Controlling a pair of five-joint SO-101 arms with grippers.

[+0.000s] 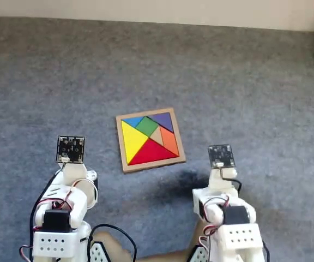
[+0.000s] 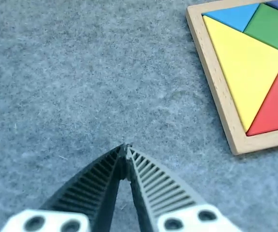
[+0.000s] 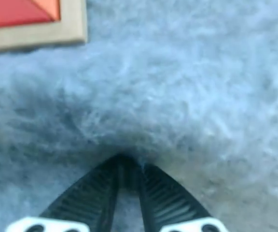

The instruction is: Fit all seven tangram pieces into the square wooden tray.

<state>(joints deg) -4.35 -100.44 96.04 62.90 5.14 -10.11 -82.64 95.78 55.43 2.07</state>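
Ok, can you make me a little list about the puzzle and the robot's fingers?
tray: wooden tray, flat on the grey carpet, between the two arms
pieces in tray: yellow, red, orange, green, blue, purple, tan; seven in all, filling the square
left fingers: shut, holding nothing, apart from the tray
right fingers: shut, holding nothing, apart from the tray
puzzle: looks finished
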